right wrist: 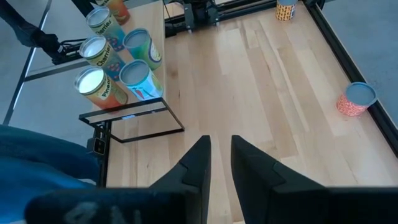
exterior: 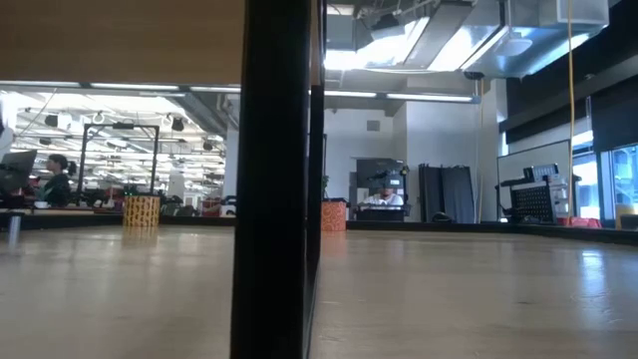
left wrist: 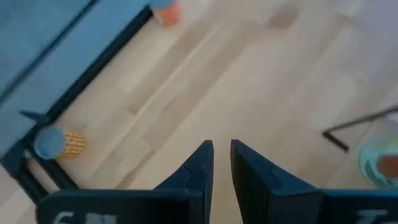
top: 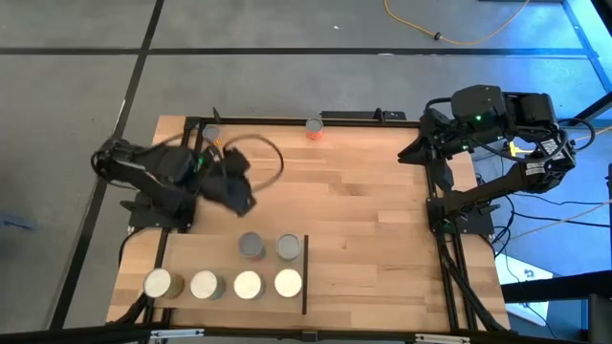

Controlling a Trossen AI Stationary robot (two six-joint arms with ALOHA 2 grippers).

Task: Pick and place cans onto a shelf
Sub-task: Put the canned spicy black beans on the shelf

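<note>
Six cans stand upright on the shelf (top: 191, 256) at the near left: several white-topped ones (top: 248, 285) in a row and two grey-topped ones (top: 251, 246) behind them. The right wrist view shows the same group of cans (right wrist: 118, 62). A black bar (top: 305, 277) runs along the shelf's right edge. An orange can (top: 314, 127) stands at the far edge, and another can (top: 211, 134) stands near the far left corner. My left gripper (top: 244, 199) hovers over the left half of the table; its fingers are part open and hold nothing. My right gripper (right wrist: 221, 155) waits raised at the far right, part open and empty.
Bare wood spreads across the table's middle and right (top: 373, 220). A black frame rail (top: 287, 120) lines the far edge, and a looped cable (top: 258, 158) hangs by the left arm. In the low view a black post (exterior: 274, 179) stands close in front, with the two far cans (exterior: 333, 214) behind it.
</note>
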